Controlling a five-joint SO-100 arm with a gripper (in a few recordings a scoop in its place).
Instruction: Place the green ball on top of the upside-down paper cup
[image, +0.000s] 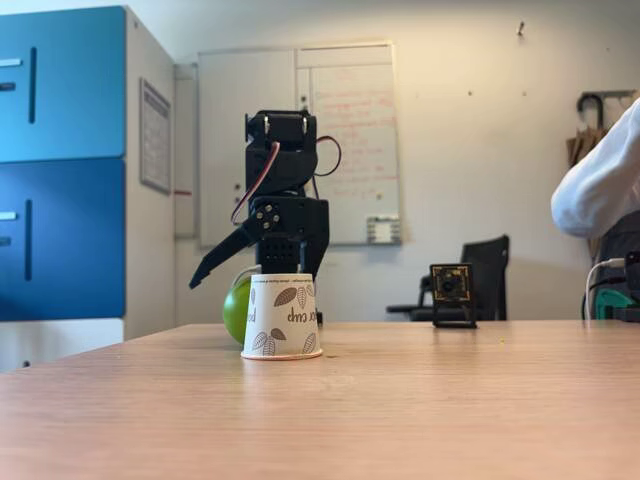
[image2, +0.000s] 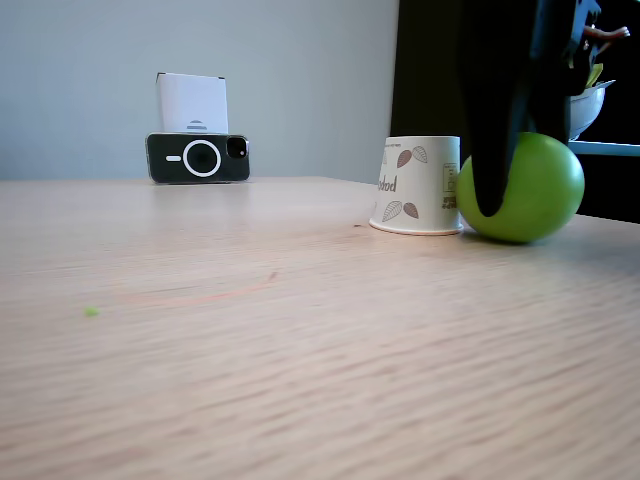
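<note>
The upside-down paper cup (image: 281, 316) (image2: 417, 185), white with brown leaf shapes, stands on the wooden table (image: 400, 400). The green ball (image: 236, 308) (image2: 540, 190) rests on the table right beside it; in one fixed view the cup hides most of it. My black gripper (image: 235, 285) (image2: 520, 150) hangs low over the ball and is open. One of its fingers (image: 210, 270) splays out to the left past the ball. Another of its fingers (image2: 490, 150) reaches down across the ball's near face. I cannot tell whether the fingers touch the ball.
A small camera on a stand (image: 452, 295) sits on the table right of the cup. A phone in front of a white box (image2: 198, 157) stands at the table's far side. A person's white sleeve (image: 600, 180) shows at the right edge. A blue cabinet (image: 60, 160) stands behind.
</note>
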